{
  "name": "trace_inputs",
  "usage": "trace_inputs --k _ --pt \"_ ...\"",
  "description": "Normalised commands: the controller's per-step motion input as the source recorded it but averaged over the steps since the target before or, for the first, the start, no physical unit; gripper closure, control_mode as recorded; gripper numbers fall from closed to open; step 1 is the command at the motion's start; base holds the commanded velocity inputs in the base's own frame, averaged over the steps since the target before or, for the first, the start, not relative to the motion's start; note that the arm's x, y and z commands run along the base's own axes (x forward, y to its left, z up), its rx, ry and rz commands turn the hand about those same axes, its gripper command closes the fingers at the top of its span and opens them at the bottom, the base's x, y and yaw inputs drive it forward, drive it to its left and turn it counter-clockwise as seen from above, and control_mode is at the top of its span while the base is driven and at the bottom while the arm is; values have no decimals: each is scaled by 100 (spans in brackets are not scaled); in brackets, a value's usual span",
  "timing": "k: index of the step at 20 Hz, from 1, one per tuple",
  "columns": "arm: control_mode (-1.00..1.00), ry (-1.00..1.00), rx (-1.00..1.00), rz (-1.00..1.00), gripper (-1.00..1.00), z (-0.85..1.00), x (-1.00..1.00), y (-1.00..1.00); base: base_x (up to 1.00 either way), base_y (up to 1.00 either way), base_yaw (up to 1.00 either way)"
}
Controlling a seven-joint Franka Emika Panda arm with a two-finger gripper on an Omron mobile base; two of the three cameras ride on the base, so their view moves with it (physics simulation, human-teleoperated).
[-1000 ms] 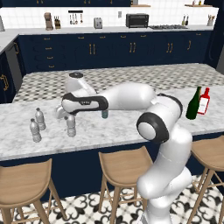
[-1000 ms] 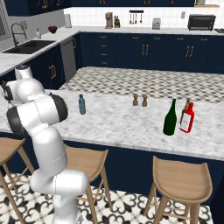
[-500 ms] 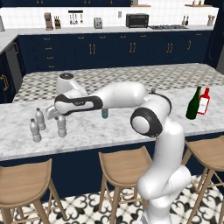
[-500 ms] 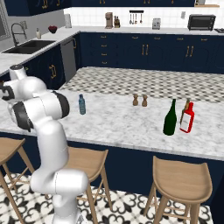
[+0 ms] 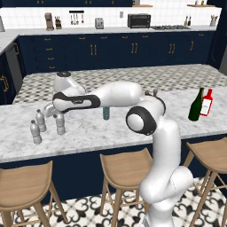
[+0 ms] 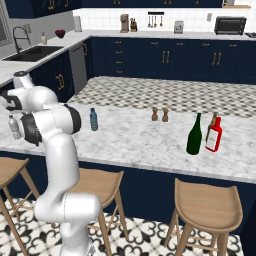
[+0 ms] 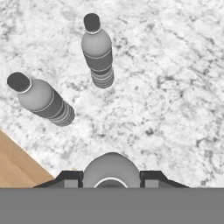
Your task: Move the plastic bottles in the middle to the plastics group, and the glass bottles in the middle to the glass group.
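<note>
1. The arm is swinging the grey water bottle [image 5: 60, 124] leftward across the marble counter [image 5: 111, 133]; a second ago it was hanging further right, and it is now arriving just beside the pair of grey bottles [image 5: 38, 126], on their right.
2. The claw [image 7: 111, 178] is clamping on the grey water bottle's shoulder, a finger [image 7: 70, 178] pressing each side, as the hand camera is showing; the two bottles of the pair are standing upright beyond it.
3. That is putting the first plastic bottle at its group, though I judge it is not yet let go.
4. Right of the pair, the blue water bottle [image 5: 106, 113] is waiting mid-counter, partly behind the forearm, so it is likely next.
5. Far right of the pair, the green wine bottle [image 5: 195, 105] is standing just beside the red bottle [image 5: 206, 103], so the glass half is looking about settled.
</note>
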Motion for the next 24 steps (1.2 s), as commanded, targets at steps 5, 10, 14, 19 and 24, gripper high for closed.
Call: trace_inputs --k 5,10,14,19,24 --pt "-100 0 0 0 100 0 0 19 0 0 0" --pt "-100 0 0 0 100 -19 6 3 0 0 0" --pt "-100 -5 0 0 100 -33 4 4 0 0 0" --pt "-100 -7 0 0 100 -34 3 3 0 0 0" --pt "-100 -4 0 0 100 -1 5 14 0 0 0"
